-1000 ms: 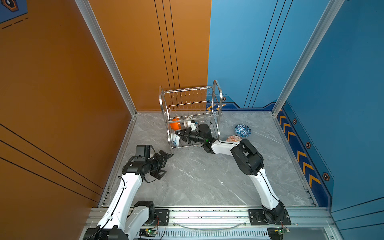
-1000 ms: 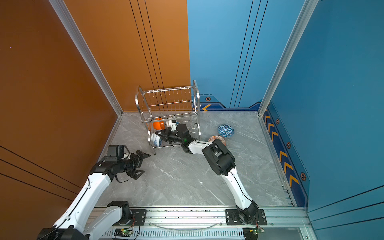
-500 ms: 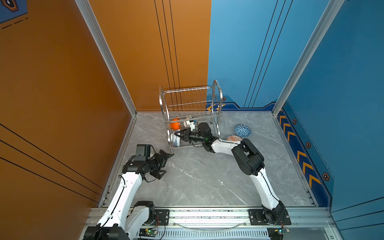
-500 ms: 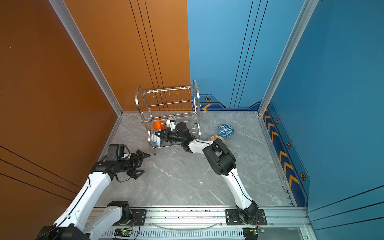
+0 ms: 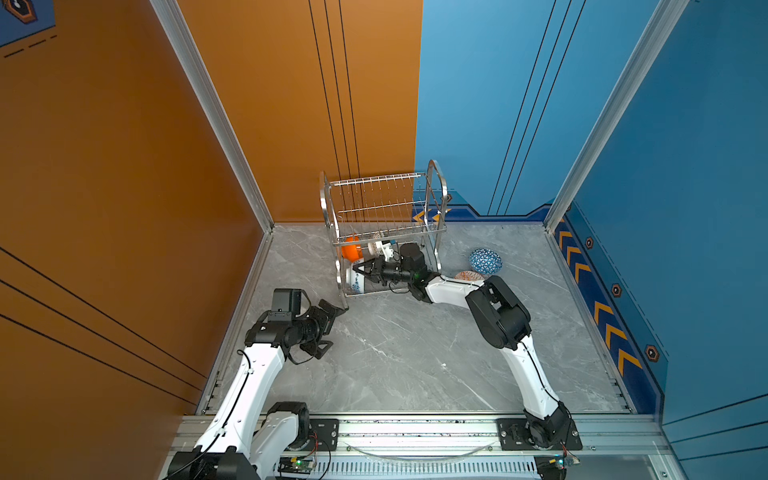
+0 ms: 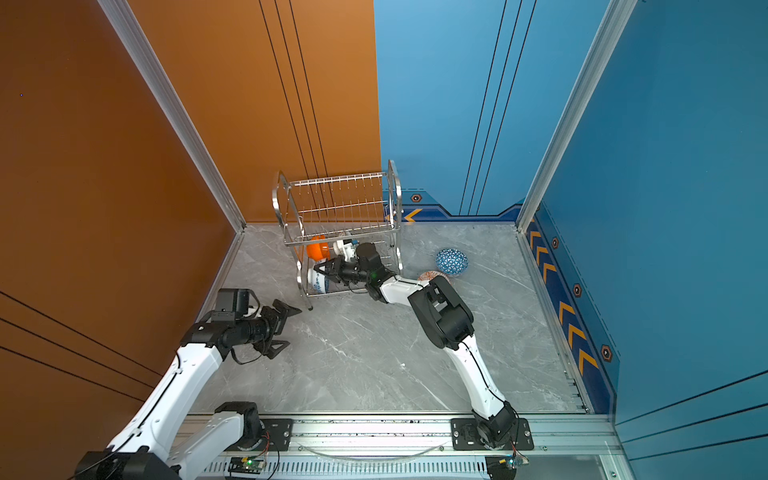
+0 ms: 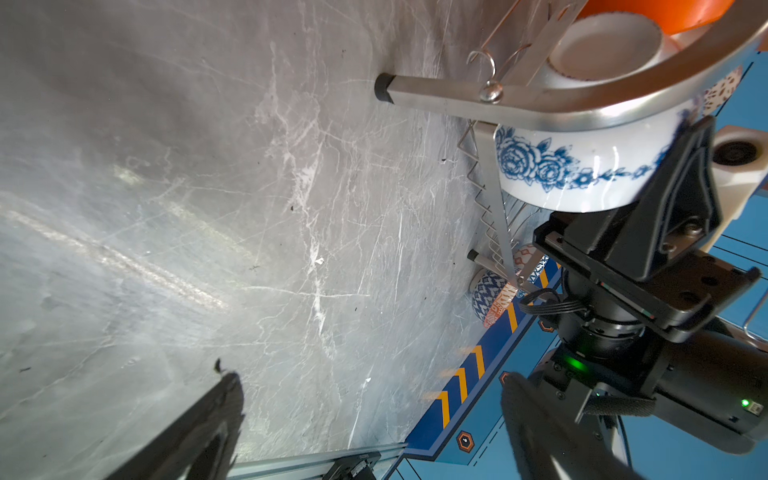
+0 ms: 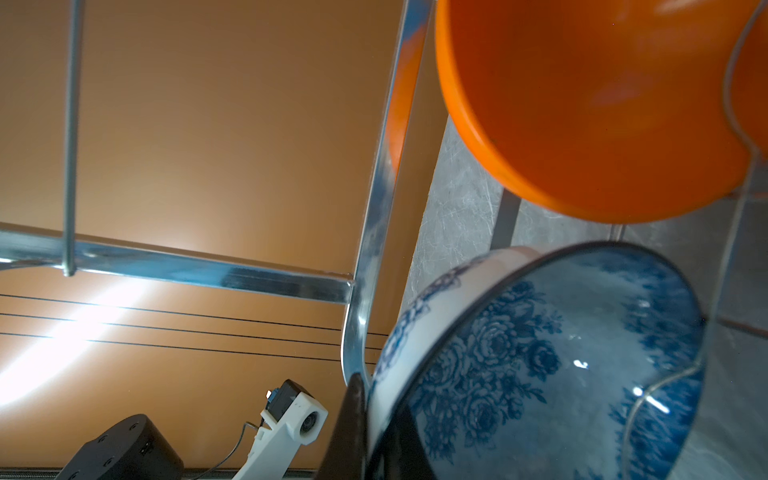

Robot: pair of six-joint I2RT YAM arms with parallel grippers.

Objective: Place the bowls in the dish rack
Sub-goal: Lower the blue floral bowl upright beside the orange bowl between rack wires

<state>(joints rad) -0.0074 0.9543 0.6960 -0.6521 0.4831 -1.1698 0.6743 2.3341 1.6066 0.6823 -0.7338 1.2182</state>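
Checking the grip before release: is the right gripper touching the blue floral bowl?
Touching. The right wrist view shows the right gripper pinching the rim of the blue floral bowl.

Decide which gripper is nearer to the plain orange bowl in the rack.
Right. The right gripper is inside the lower tier of the rack, shut on the floral bowl beside the orange bowl. The left gripper hangs open outside the rack, near its front corner.

The orange bowl (image 5: 350, 251), lattice bowl (image 5: 372, 248) and floral bowl (image 5: 356, 281) are seen on edge in the dish rack (image 5: 382, 195) at the worktop's far edge; the triangle bowl (image 5: 485, 262) and geometric bowl (image 5: 468, 275) are left outside.
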